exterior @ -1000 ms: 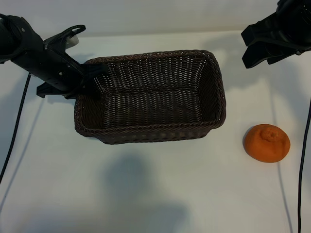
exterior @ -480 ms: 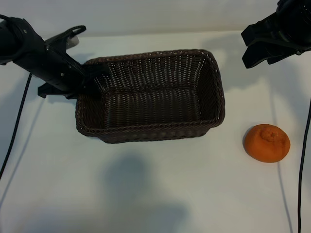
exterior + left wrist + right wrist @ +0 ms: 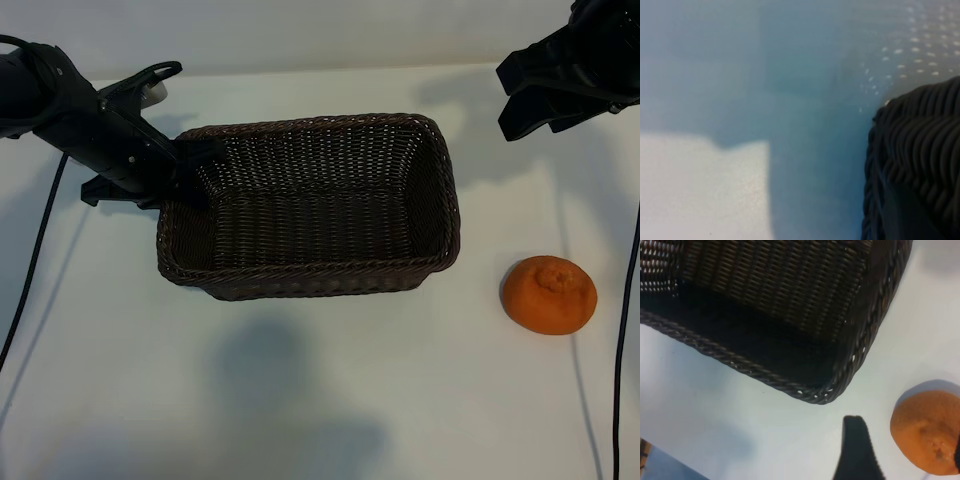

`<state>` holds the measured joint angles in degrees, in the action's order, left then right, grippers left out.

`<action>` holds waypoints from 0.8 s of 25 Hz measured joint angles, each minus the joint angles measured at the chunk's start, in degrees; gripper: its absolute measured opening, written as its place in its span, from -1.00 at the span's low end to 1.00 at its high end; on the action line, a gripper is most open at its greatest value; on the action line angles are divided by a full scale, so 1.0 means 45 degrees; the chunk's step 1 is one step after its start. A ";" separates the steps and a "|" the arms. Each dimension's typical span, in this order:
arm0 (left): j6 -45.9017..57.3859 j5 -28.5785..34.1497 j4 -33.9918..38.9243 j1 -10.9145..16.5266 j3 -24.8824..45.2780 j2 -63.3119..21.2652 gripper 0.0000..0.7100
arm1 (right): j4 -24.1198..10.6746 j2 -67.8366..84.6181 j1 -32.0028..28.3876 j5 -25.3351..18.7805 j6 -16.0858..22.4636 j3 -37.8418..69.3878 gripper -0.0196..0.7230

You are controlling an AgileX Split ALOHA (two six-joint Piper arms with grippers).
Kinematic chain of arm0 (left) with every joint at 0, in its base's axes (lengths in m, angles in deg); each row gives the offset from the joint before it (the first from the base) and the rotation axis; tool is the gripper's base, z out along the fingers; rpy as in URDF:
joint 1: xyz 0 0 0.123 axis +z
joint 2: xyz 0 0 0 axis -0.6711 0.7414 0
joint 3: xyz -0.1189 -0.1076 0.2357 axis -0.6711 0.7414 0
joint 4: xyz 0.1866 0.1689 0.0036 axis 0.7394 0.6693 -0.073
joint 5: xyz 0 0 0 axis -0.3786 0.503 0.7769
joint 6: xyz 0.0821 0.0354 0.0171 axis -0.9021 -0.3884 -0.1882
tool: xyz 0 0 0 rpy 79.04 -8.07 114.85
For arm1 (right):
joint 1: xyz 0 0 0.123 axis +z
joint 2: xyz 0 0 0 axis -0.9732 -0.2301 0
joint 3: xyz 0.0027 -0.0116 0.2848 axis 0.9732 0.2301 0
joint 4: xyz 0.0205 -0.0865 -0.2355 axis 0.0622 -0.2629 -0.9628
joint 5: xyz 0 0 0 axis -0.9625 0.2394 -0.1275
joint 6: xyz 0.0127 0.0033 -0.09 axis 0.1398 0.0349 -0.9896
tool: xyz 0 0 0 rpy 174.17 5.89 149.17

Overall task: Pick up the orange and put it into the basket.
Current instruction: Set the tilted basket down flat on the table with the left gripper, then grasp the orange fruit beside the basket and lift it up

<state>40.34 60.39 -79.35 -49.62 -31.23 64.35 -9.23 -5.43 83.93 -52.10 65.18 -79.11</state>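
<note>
A plain white table (image 3: 300,400) carries everything. The orange (image 3: 549,294) — bumpy, knobbed — sits on it, well apart from the dark woven basket (image 3: 440,190). My left gripper (image 3: 190,165) is clenched on the basket's rim; my right gripper (image 3: 545,95) hangs above, fingers spread — grasping nothing.

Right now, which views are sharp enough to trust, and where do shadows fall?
Exterior view: sharp, with a soft dark shadow on the table in front of the basket; the orange is evenly lit. Left wrist view: blurred and blue-tinted, only the basket's corner is readable. Right wrist view: fairly sharp, the basket's inside is dark.
</note>
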 joint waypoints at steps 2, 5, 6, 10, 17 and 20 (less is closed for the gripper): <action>-0.0048 0.0004 0.0000 0.0000 0.0000 0.0000 -0.57 | 0.0000 0.0000 0.0000 0.0000 0.0000 0.0000 0.28; -0.0048 0.0075 0.0000 0.0000 0.0000 0.0000 -0.56 | 0.0000 0.0000 0.0000 0.0000 0.0000 0.0000 0.28; -0.0048 0.0119 0.0000 0.0000 0.0000 0.0000 -0.52 | 0.0000 0.0000 0.0000 0.0000 0.0000 0.0000 0.28; -0.0037 0.0379 -0.0192 0.0000 -0.0009 -0.0011 -0.12 | 0.0000 0.0000 0.0000 0.0000 0.0000 0.0000 0.28; -0.0025 0.0434 -0.0308 0.0000 -0.0024 -0.0035 0.35 | 0.0003 0.0000 0.0000 0.0000 0.0000 0.0000 0.28; -0.0013 0.0624 -0.0323 0.0000 -0.0024 -0.0060 0.37 | 0.0003 0.0000 0.0000 0.0000 0.0000 0.0000 0.28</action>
<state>40.28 63.20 -80.80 -49.62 -31.33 64.07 -9.22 -5.43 83.93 -52.10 65.18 -79.11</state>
